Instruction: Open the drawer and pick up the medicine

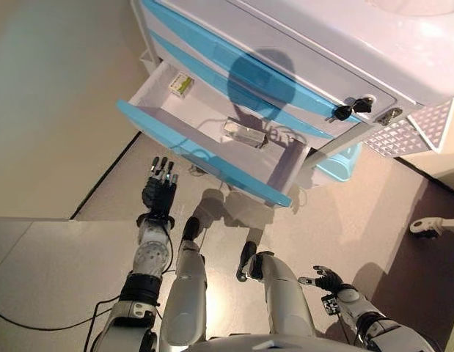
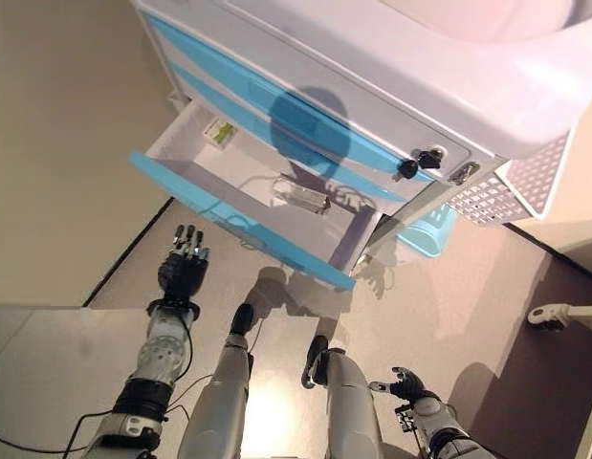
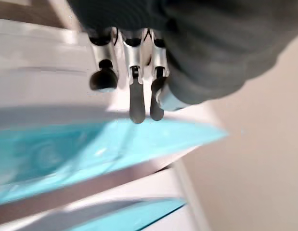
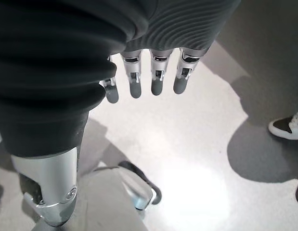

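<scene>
The white cabinet's lower drawer [image 1: 212,125] with a blue front [image 1: 204,158] stands pulled open. Inside lie a small green-and-white medicine box [image 1: 181,84] at the drawer's left back corner and a clear blister pack [image 1: 245,134] near the middle. My left hand [image 1: 160,189] is nearly closed, fingers straight, just below the drawer's blue front and apart from it; it also shows in the left wrist view [image 3: 134,91]. My right hand [image 1: 326,281] hangs low at the right, open and empty, fingers relaxed in the right wrist view [image 4: 149,77].
Two shut blue-fronted drawers [image 1: 234,66] sit above the open one. A key [image 1: 353,108] hangs in the cabinet's lock. A light blue bin [image 1: 340,163] stands beside the cabinet. A person's shoe [image 4: 286,126] shows on the floor near my right side.
</scene>
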### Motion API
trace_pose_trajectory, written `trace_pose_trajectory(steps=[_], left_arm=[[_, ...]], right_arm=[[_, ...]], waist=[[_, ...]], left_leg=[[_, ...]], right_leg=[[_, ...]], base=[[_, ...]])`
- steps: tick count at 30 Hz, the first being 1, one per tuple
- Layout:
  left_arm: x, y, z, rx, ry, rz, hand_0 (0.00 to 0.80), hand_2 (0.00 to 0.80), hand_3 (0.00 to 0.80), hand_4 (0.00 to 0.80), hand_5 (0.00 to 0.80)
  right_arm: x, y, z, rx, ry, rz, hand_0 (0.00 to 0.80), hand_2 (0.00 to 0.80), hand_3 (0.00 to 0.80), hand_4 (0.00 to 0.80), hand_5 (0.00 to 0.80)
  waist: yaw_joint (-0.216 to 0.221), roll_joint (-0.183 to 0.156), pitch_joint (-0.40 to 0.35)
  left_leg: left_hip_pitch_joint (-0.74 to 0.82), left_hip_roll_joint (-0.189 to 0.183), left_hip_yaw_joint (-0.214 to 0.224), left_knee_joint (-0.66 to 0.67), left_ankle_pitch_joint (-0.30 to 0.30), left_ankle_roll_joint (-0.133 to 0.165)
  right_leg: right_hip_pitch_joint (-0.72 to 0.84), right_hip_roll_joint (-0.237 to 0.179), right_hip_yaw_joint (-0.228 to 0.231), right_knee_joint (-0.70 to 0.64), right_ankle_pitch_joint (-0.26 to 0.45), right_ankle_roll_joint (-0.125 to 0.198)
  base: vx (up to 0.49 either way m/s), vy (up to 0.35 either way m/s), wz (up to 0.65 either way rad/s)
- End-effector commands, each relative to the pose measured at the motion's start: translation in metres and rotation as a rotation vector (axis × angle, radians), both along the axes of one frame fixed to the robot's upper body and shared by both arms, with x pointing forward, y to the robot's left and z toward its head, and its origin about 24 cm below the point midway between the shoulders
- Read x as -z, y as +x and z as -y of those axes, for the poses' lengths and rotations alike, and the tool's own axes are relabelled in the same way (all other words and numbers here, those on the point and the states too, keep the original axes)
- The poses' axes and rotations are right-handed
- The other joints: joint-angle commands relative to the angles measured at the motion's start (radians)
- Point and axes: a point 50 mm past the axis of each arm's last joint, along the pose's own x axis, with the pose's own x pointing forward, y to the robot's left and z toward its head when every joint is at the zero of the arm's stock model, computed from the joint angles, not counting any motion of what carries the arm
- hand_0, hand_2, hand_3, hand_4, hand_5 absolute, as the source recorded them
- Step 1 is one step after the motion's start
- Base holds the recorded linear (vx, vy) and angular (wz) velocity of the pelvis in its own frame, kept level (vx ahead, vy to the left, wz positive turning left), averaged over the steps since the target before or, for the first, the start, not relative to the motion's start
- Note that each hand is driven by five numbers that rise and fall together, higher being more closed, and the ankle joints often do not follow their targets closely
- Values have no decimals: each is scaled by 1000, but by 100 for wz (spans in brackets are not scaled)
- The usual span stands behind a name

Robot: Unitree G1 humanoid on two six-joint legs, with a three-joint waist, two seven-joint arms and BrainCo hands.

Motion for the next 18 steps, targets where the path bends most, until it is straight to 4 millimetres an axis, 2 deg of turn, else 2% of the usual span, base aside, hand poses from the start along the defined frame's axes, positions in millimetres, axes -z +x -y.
trace_pose_trajectory(steps=[1, 2, 3, 7, 15, 17, 18], left_arm=[[-13, -3, 2, -1, -7, 94, 800, 800, 800, 800, 800], [-10, -6, -2, -14, -6, 80, 800, 800, 800, 800, 800], [-8, -9, -6, -25, -4, 73, 800, 800, 800, 800, 800], [1, -20, -19, -74, 4, 35, 800, 800, 800, 800, 800], [19, -26, -24, -86, 0, -56, 800, 800, 800, 800, 800], [37, -32, -25, -105, -21, -145, 627, 627, 627, 627, 627], [52, -39, -33, -139, -2, -236, 0, 0, 0, 0, 0]], right_arm=[[2, -23, 25, 34, -72, -55, 0, 0, 0, 0, 0], [1, -21, 26, 30, -78, -54, 0, 0, 0, 0, 0], [1, -21, 27, 31, -81, -56, 0, 0, 0, 0, 0], [0, -21, 28, 26, -84, -58, 0, 0, 0, 0, 0], [-2, -15, 27, 24, -87, -43, 0, 0, 0, 0, 0], [-3, -12, 26, 59, -75, -18, 0, 0, 0, 0, 0], [-5, -11, 27, 90, -61, 5, 0, 0, 0, 0, 0]], waist=[[-2, 15, -37], [2, 15, -37], [8, 21, -33], [25, 28, -35], [31, 32, -40], [20, 29, -49], [13, 27, -54]], left_leg=[[-59, -96, 15, 109, -45, 94], [-46, -98, 15, 116, -75, 95], [-56, -99, 18, 112, -46, 97], [-46, -101, 26, 114, -50, 102], [-32, -99, 40, 97, -48, 103], [-16, -92, 52, 72, -43, 103], [-5, -89, 61, 59, -40, 102]], right_leg=[[14, 2, -4, -132, 136, 30], [27, 2, 5, -128, 115, 38], [24, -1, -7, -139, 143, 33], [33, -3, -2, -150, 152, 39], [52, -6, 5, -174, 159, 43], [62, -3, 15, -202, 170, 48], [69, 0, 22, -215, 176, 51]], base=[[73, 5, 13], [-19, 41, 22], [-23, 51, 20], [-28, 52, 7], [4, 32, -1], [46, 30, -1], [51, 31, -5]])
